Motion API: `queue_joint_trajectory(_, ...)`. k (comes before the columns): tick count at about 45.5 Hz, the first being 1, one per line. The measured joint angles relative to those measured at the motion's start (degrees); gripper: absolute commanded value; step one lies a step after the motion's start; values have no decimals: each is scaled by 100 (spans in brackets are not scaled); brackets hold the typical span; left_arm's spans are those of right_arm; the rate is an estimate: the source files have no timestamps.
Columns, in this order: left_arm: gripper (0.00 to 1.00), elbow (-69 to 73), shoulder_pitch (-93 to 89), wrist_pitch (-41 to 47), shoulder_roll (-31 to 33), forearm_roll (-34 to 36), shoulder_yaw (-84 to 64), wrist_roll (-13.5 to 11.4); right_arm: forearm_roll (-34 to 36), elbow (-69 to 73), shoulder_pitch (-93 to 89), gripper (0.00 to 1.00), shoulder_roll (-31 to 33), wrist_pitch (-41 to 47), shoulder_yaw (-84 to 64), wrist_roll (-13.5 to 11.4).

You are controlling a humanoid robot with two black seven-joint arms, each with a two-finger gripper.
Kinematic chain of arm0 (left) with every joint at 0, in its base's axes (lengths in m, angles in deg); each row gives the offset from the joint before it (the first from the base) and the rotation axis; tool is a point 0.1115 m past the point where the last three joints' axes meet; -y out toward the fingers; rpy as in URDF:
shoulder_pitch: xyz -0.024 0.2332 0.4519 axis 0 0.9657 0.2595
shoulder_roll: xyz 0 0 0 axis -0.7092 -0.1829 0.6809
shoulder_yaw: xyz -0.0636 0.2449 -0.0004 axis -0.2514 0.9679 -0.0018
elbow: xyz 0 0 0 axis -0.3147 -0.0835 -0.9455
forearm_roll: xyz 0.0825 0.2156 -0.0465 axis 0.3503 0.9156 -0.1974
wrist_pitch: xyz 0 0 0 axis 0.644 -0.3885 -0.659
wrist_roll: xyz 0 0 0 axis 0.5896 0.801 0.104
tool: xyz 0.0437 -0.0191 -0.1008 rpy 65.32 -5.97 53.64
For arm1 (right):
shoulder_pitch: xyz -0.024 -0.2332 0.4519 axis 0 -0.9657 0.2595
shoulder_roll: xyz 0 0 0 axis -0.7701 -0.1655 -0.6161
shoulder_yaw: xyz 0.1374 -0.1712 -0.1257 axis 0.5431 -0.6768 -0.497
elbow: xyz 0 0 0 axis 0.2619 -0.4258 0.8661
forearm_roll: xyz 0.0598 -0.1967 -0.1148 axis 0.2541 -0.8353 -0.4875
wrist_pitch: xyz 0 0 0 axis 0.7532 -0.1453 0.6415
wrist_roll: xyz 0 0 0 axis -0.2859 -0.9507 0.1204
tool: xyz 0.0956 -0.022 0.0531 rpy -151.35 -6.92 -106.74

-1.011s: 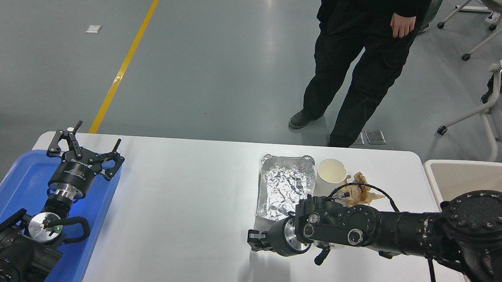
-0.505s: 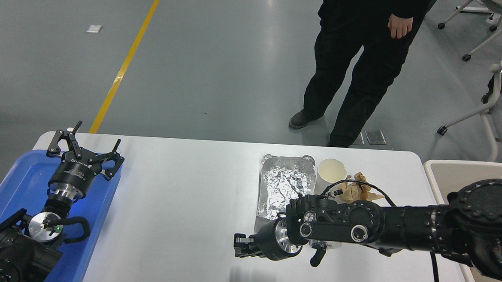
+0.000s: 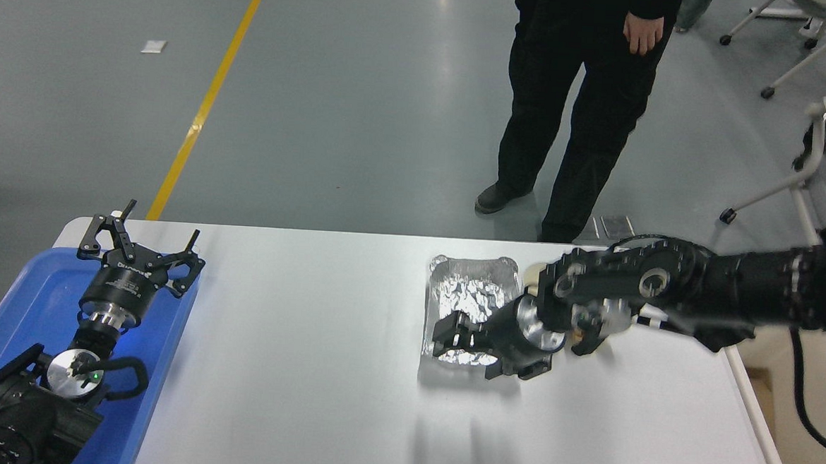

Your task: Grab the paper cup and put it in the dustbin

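Note:
The paper cup (image 3: 533, 273) stands just right of the foil tray at the table's far side. My right wrist covers nearly all of it, so only a sliver of its pale rim shows. My right gripper (image 3: 450, 335) hangs open and empty over the near half of the foil tray, pointing left, a short way left of the cup. The dustbin (image 3: 820, 423) is the cream bin off the table's right edge, partly under my right forearm. My left gripper (image 3: 140, 237) is parked open over the blue tray at the lower left.
A crinkled silver foil tray (image 3: 468, 281) lies on the white table (image 3: 294, 339). A blue tray (image 3: 21, 296) sits at the table's left edge. A person in black (image 3: 568, 113) stands beyond the far edge. Office chairs (image 3: 814, 140) stand at the upper right.
My right arm has lifted and swung away from the table's front toward the far side. Its gripper went from the bare table onto the foil tray, and the wrist now covers the cup.

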Motion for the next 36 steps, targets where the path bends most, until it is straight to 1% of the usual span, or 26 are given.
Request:
queue_joint_trajectory(5,99,0,0,0,0,0,0,0,188,25,714,100,116,420,-456,-10)
queue_joint_trajectory(17,99,0,-1,0,0,0,0,-1,310,201,2286,100,237,1022,-1583,-20)
queue_joint_trajectory(27,99,1,0,0,0,-1,0,-1,218,436,3348,100,202,1402,-2153,-31)
queue_joint_trajectory(36,99,0,0,0,0,0,0,0,143,656,4169,100,90,1551,-2589,-40)
